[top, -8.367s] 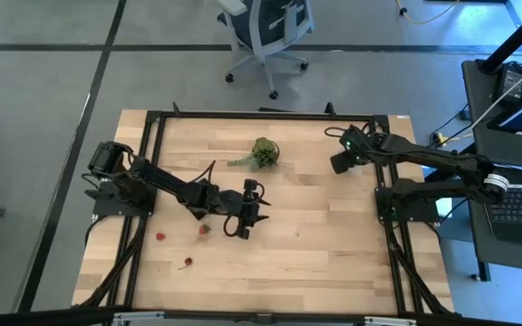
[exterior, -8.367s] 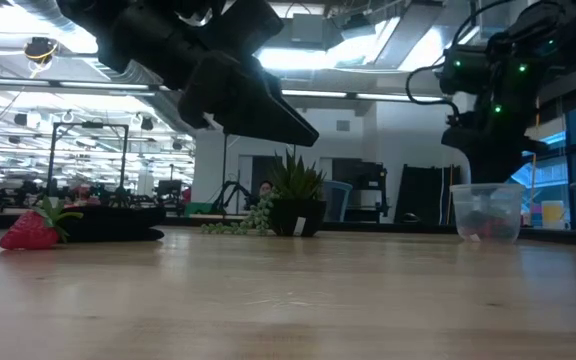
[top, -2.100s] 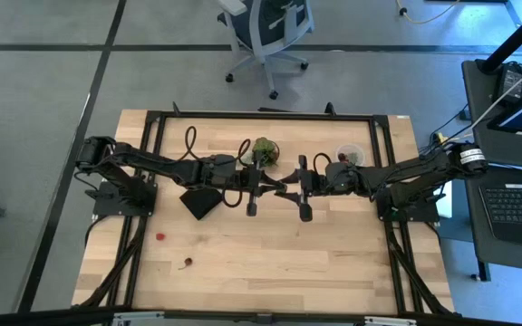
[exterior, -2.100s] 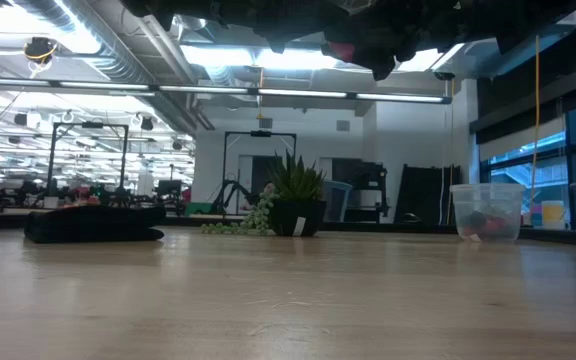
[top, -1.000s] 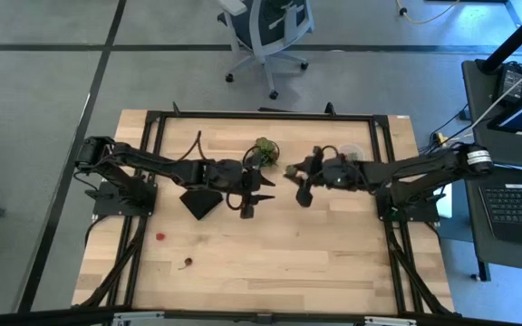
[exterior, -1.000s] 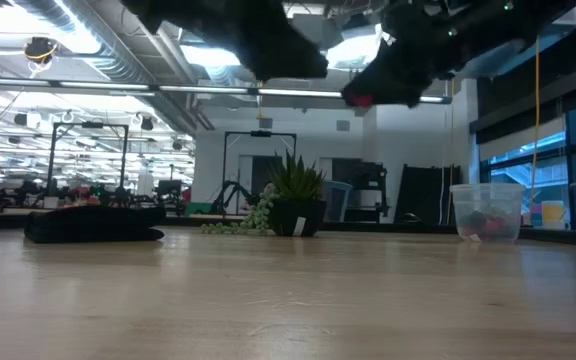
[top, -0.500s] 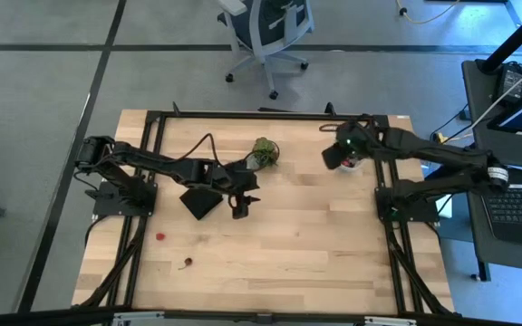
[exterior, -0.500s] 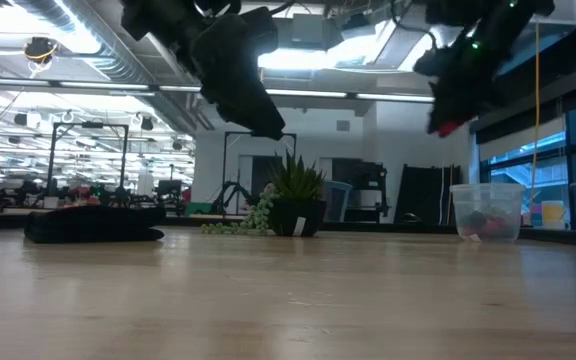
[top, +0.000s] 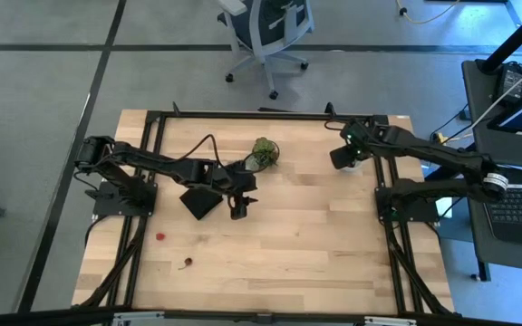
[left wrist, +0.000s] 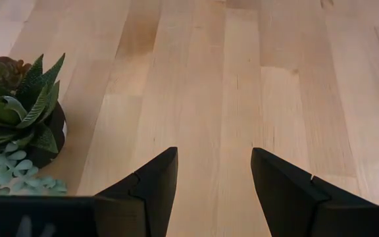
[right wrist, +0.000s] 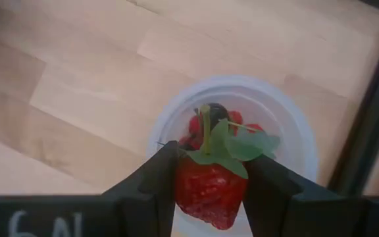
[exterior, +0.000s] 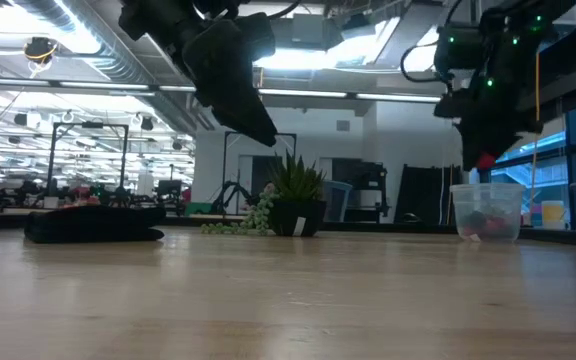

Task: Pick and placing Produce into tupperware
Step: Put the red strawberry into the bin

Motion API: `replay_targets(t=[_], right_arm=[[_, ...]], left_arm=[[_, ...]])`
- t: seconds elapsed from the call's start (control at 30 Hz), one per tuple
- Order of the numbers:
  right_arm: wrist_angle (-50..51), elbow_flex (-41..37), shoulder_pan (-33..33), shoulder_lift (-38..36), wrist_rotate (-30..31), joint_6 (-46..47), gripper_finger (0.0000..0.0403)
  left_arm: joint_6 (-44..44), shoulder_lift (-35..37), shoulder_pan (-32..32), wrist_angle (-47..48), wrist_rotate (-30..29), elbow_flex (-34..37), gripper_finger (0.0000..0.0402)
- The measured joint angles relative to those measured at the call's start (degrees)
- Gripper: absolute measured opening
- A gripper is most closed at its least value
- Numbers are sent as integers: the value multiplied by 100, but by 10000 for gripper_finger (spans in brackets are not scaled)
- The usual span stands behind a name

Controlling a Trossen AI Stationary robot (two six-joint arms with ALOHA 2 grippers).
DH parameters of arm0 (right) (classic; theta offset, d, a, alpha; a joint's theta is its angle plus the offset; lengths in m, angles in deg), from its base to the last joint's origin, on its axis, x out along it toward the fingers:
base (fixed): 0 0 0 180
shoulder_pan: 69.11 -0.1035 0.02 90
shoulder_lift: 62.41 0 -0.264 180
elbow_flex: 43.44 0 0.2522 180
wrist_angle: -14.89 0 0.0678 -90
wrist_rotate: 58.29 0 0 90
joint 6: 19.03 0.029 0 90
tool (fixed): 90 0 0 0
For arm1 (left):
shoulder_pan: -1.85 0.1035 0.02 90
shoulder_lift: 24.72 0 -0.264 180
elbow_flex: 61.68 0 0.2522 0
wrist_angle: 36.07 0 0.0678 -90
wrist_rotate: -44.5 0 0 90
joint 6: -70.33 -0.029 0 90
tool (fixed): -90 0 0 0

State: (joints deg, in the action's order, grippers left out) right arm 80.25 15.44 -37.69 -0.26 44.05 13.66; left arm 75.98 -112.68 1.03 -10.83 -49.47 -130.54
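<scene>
My right gripper (right wrist: 206,187) pinches a red strawberry (right wrist: 208,187) with green leaves, held in the air directly above the tupperware (right wrist: 295,131) at the far right of the table (top: 315,244). The tub already holds a few red and dark pieces. My left gripper (left wrist: 209,181) hangs spread and empty over mid-table, near the potted plant (top: 263,151). 2 berries (top: 160,236) lie at the near left.
</scene>
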Motion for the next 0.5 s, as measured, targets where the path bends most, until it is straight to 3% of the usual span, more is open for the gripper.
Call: replay_targets(t=[0.5], right_arm=[[-591,-434,227,722,4,-191,141]], left_arm=[[22,0,0,4,2,0,186]])
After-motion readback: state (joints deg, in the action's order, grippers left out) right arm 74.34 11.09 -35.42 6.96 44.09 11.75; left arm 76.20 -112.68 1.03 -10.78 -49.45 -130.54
